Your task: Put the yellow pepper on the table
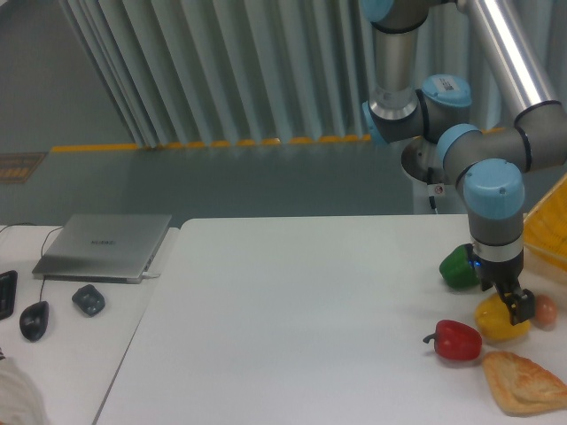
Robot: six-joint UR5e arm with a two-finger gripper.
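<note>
- Down at the far right of the white bench (292,310), the tool (512,304) is over the yellow pepper (498,322).
- The pepper looks to be resting on the bench, between the green pepper (458,268) behind and the red pepper (457,340) just in front-left.
- The fingers overlap the pepper's upper right side; whether they are pinching it or merely spread around it, I cannot tell from this angle.
- Handling call: a glossy skin, so likely slippery; firm but hollow and light, it should take a moderate squeeze.
- Best hold, I'd judge, is across the broad shoulders near the stem, not the rounded lower flank.
- Tight quarters: a small pinkish ball (547,309) touches close on the right, and the golden pastry (524,382) lies just ahead.
</note>
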